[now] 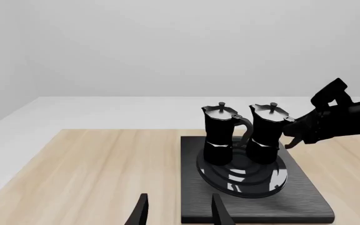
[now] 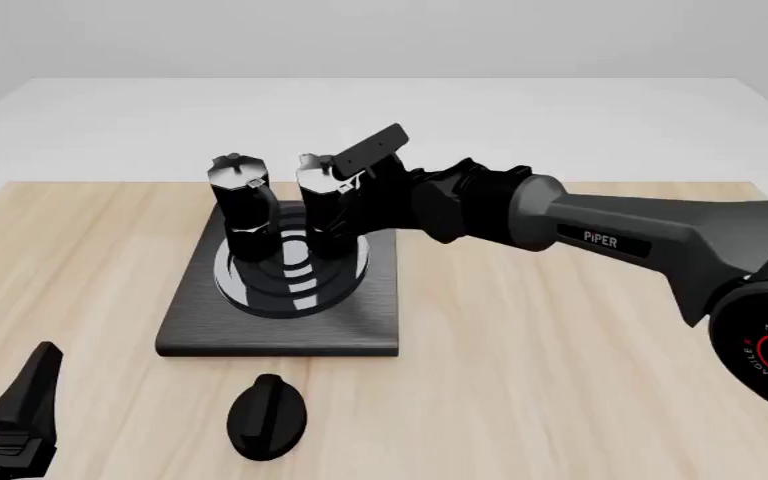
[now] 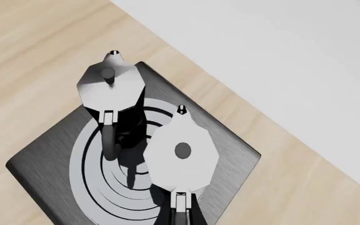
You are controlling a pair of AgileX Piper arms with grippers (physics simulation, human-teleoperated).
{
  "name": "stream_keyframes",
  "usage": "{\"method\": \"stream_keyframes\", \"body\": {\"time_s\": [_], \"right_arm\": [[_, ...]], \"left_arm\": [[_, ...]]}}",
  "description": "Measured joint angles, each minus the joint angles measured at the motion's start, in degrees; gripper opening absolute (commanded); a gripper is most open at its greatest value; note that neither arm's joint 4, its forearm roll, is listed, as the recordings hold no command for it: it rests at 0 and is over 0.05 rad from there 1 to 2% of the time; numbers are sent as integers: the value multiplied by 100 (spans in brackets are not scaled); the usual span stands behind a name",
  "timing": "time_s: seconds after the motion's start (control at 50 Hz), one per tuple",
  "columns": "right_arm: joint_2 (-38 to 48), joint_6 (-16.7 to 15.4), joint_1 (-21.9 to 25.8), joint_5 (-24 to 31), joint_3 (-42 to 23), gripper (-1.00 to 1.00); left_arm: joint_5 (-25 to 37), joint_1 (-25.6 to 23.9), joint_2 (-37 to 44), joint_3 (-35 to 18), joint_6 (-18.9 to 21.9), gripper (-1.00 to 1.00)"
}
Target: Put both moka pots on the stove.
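Right gripper [image 2: 344, 190]: at the right pot's handle, over the stove; its fingertips are hidden behind the pot in the front view and barely show in its own wrist view, so I cannot tell whether it grips the handle or has let go.
Left gripper [image 1: 176, 211]: low at the near left of the counter, well apart from the stove; fingers spread, holding nothing.
Right pot [image 2: 325, 200]: upright on the burner rings, handle turned toward the right arm.
Left pot [image 2: 240, 200]: upright on the rings just beside the other, apart from both grippers.
Stove [image 2: 191, 325]: black slab lying flat on the counter, both pots standing within its burner rings.
Step in hand: by my reading, the last one, setting down or releasing the second pot; the task looks all but done.
Next move: calls for opening the right gripper if it is closed, then backing straight away from the handle without nudging either pot, since they stand close together.
Knob [image 2: 268, 415]: low black oval, on the counter just in front of the stove.
Counter [image 2: 558, 380]: pale wood grain, level.
Room: plain white floor and pale grey walls beyond the counter.
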Motion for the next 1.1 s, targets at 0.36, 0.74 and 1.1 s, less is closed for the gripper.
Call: {"method": "stream_keyframes", "body": {"time_s": [0.36, 0.74, 1.1], "right_arm": [[-74, 6, 145, -67, 114, 100], [-178, -32, 233, -67, 196, 100], [-721, -406, 260, 493, 65, 100]], "left_arm": [[0, 0, 0, 0, 0, 100], [0, 0, -1, 0, 0, 100], [0, 0, -1, 0, 0, 100]]}}
